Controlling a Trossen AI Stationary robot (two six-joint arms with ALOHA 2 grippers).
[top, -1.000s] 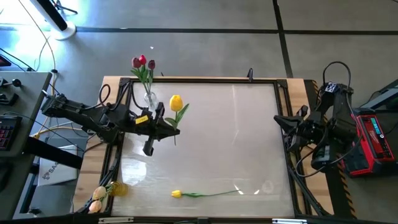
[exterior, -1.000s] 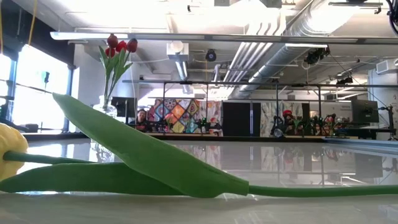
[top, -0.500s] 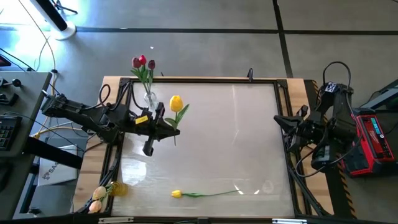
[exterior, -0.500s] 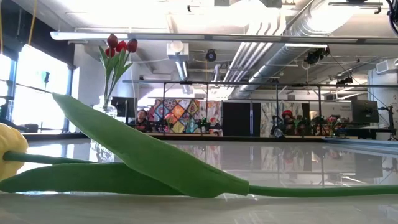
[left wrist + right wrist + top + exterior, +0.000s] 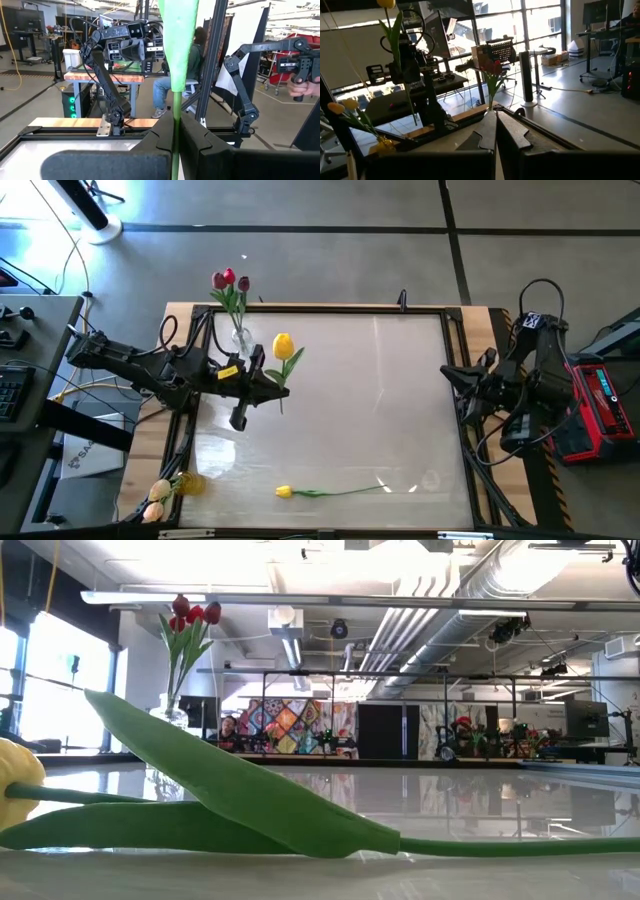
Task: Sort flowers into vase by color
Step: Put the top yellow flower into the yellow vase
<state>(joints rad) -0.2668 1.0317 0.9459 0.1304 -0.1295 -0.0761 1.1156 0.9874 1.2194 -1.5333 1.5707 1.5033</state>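
Holding a yellow tulip (image 5: 283, 346) upright.
My left gripper (image 5: 272, 383) clenches its stem above the bench (image 5: 380, 410); my right gripper (image 5: 447, 372) waits clenched, empty.

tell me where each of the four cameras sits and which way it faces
High: overhead, looking down on the table; both arms show.
Low: table height, across the lying yellow tulip; no arm.
Left wrist: along the left gripper, shut on a held tulip.
Right wrist: past the shut right gripper.
High and low share the red tulips.
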